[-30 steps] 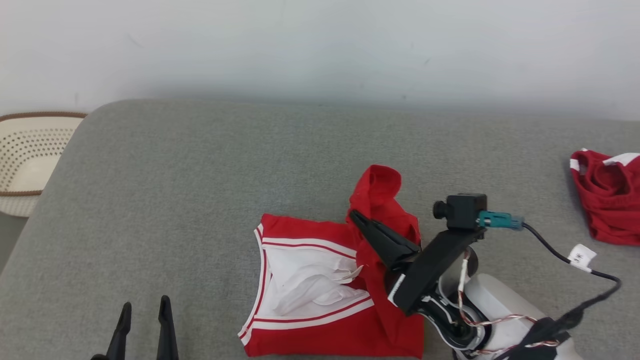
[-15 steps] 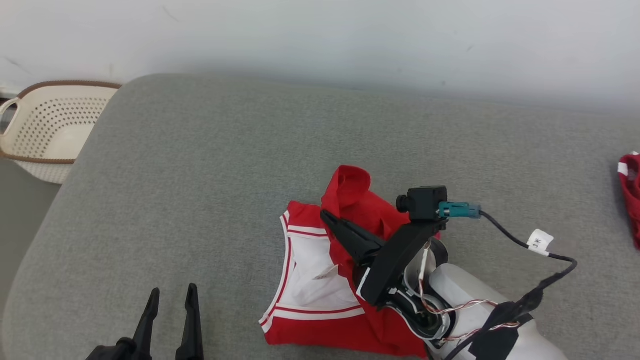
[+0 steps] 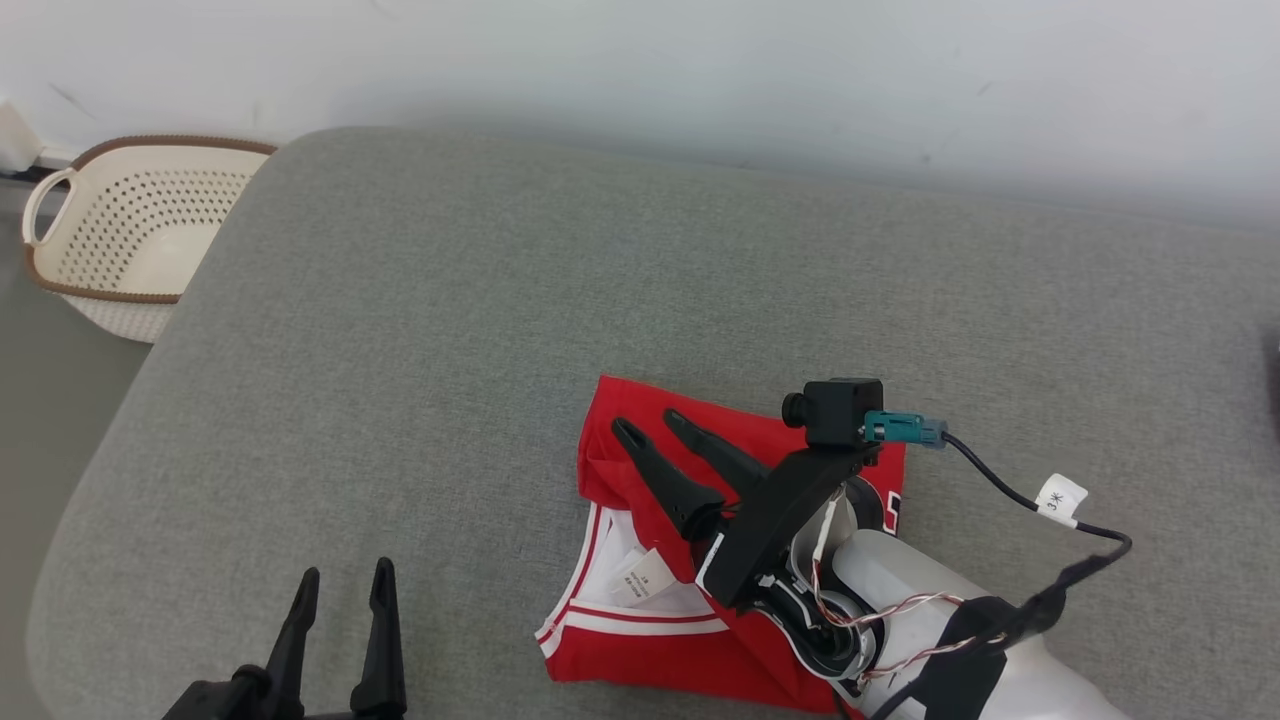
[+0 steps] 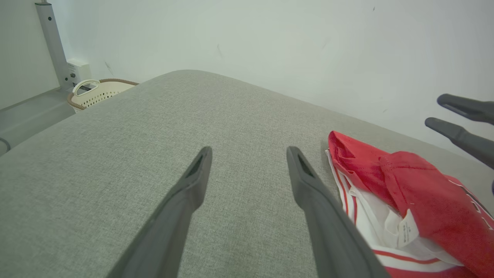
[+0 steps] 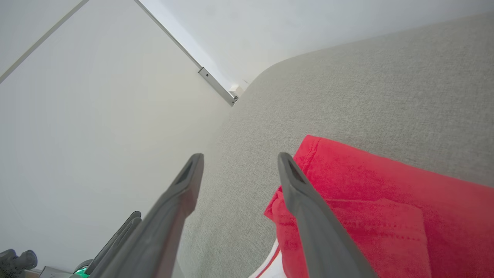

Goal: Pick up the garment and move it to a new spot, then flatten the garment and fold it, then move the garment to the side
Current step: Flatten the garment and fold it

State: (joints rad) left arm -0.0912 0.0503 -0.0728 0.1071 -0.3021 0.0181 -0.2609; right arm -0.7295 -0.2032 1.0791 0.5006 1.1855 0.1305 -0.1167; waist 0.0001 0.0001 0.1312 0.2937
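Note:
The garment (image 3: pixel 640 465) is a red jersey with white trim, folded over on the grey cushion, its white inside and label showing at the lower left. It also lies at the right of the left wrist view (image 4: pixel 409 189) and at the lower right of the right wrist view (image 5: pixel 370 200). My right gripper (image 3: pixel 650 425) hovers over the garment's folded red top, open with nothing between its fingers; (image 5: pixel 237 158) shows the gap over the garment's edge. My left gripper (image 3: pixel 340 580) stands open near the front left edge, apart from the cloth (image 4: pixel 249 152).
A cream perforated basket (image 3: pixel 130 235) stands off the cushion's far left corner, also small in the left wrist view (image 4: pixel 96 90). A white wall runs behind the grey cushion (image 3: pixel 480 300). My right arm's cable with a white tag (image 3: pixel 1060 495) trails to the right.
My right gripper has opened and let go of the red flap, which now lies folded flat over the garment. The head camera has swung left, so the second red cloth has left the picture.

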